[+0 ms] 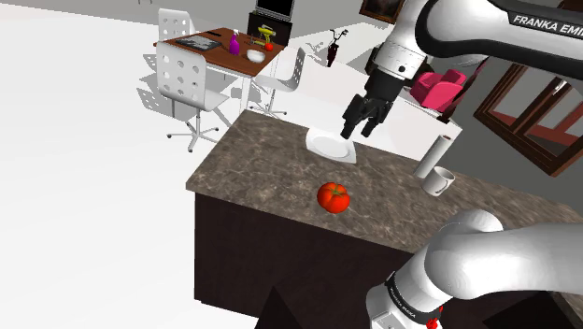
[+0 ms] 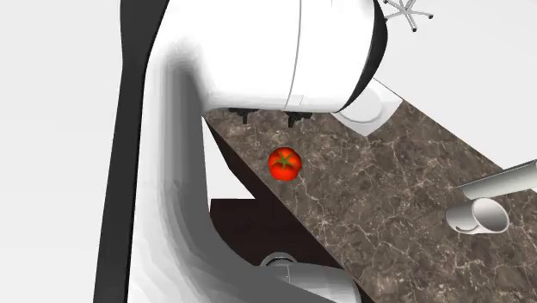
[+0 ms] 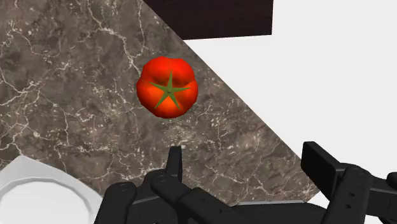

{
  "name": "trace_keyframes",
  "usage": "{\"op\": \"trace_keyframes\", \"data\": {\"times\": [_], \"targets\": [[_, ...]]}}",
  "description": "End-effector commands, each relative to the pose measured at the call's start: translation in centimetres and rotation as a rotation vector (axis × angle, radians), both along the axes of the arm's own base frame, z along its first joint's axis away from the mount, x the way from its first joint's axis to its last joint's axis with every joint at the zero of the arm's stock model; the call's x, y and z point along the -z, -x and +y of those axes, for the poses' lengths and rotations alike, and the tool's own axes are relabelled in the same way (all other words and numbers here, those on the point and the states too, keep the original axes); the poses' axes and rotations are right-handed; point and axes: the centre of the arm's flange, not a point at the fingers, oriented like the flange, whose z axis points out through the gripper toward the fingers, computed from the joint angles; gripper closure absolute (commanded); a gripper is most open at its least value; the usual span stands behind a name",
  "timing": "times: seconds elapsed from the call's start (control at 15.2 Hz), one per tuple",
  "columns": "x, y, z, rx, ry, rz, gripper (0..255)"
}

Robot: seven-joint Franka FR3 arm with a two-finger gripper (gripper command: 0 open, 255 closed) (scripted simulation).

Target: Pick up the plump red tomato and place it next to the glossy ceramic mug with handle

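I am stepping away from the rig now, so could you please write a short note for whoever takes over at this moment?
Gripper: open, empty, hovering to the side of the white plate, apart from the tomato.
Red tomato: on the dark stone-patterned counter, near its edge, untouched.
White mug: further along the counter, beside a white cylinder, well apart from the tomato.
Done: nothing gripped yet.
Left: descend on the tomato, grip it, carry it, set it beside the mug.

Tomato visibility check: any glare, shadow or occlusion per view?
Shoulder view: tomato unobstructed, evenly lit; chairs cast grey floor shadows. Second exterior view: white arm hides part of the countertop; tomato unobstructed. Wrist view: tomato shows soft sheen, no harsh glare.
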Motion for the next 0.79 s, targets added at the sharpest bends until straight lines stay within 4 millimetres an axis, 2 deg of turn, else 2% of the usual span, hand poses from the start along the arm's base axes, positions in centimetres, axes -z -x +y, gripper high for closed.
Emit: {"op": "trace_keyframes", "data": {"times": [0.0, 0.33, 0.73], "targets": [[0.0, 0.0, 0.0, 0.000, 0.000, 0.000, 0], [5.1, 0.5, -8.5, -0.058, -0.233, -0.021, 0], [13.6, 0.2, -16.9, -0.127, -0.513, -0.046, 0]]}}
